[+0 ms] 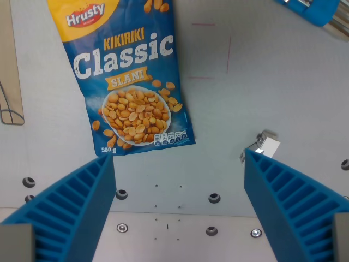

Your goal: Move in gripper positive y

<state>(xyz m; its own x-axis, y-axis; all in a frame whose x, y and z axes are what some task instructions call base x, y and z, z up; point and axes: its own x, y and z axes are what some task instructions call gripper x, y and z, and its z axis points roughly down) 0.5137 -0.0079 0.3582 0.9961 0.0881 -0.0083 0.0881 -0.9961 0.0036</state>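
Observation:
My gripper point(180, 161) is open and empty, with its two blue ribbed fingers point(76, 202) rising from the bottom corners of the wrist view. A blue bag of Hrusty Kikiriki Classic peanuts point(124, 76) lies flat on the grey table, above and a little to the wrist view's left of the gap between the fingers. The bag's lower edge sits just beyond the left fingertip. Nothing is between the fingers.
The grey table point(262, 82) carries faint red marks point(215, 52). A small white and metal clip point(263, 145) lies by the right fingertip. A blue object point(316, 8) shows at the top right corner. Bolts and holes point(214, 197) dot the plate near the bottom.

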